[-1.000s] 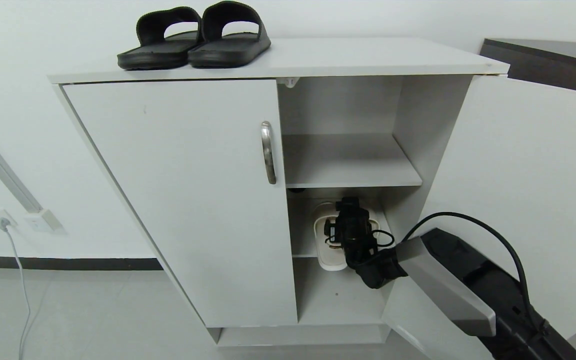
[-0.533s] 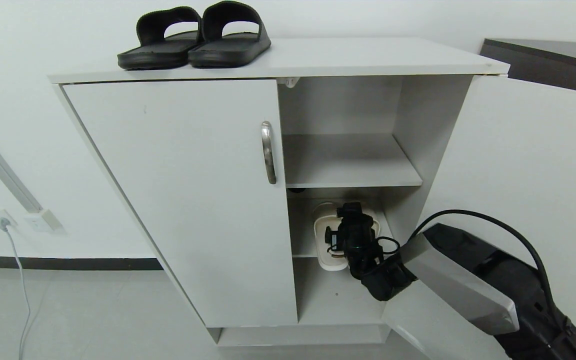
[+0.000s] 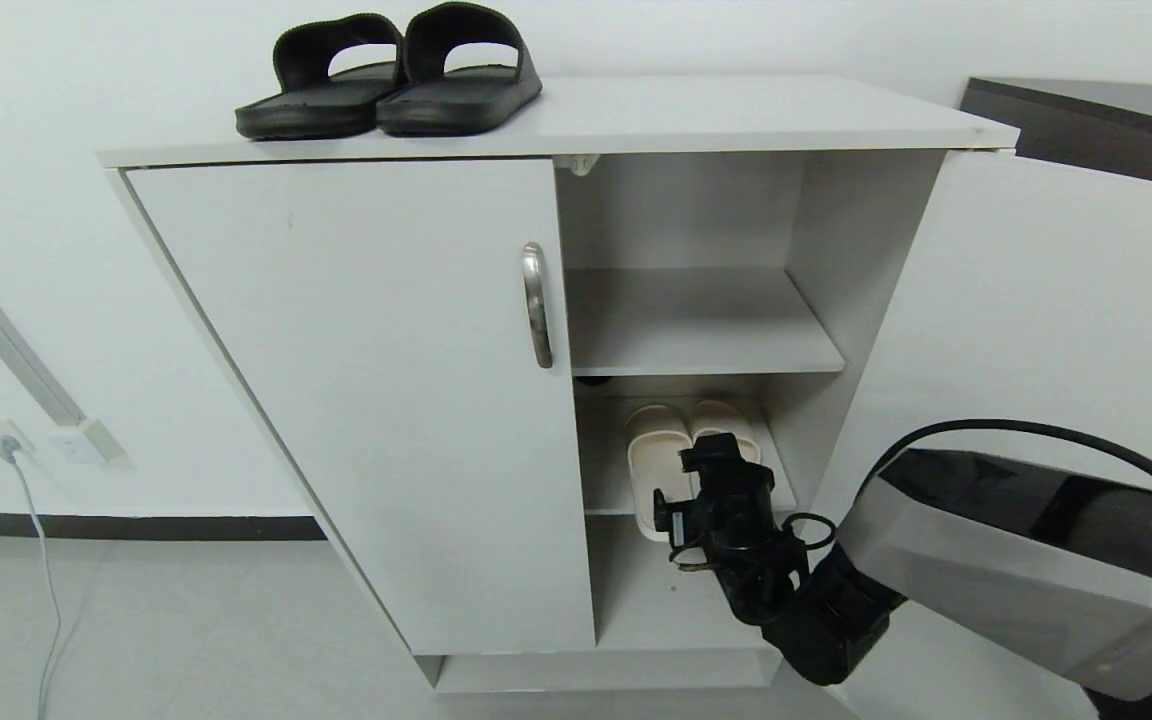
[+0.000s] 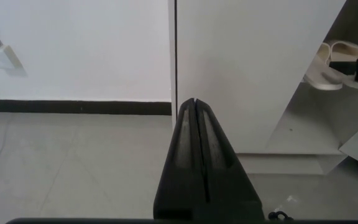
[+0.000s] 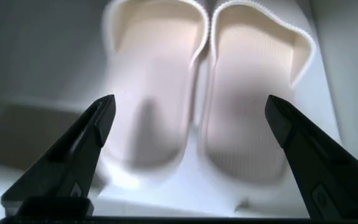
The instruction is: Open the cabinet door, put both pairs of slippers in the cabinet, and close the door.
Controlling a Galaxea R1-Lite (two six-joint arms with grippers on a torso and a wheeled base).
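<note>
Cream slippers (image 3: 658, 452) just beyond right pincer (image 5: 188, 115)

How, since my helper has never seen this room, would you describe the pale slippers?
Find the white cabinet with its right door swung open. On its lower inner shelf, just beyond the open right gripper, lies a cream pair of slippers side by side. The only other pair is black and sits on top.

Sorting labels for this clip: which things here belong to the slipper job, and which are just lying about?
Job: cabinet; open right door; white slippers on the second shelf down; black slippers on the cabinet top; right gripper, open, facing the white pair.
Lying about: wall socket with its cable; dark furniture beyond the open door.
</note>
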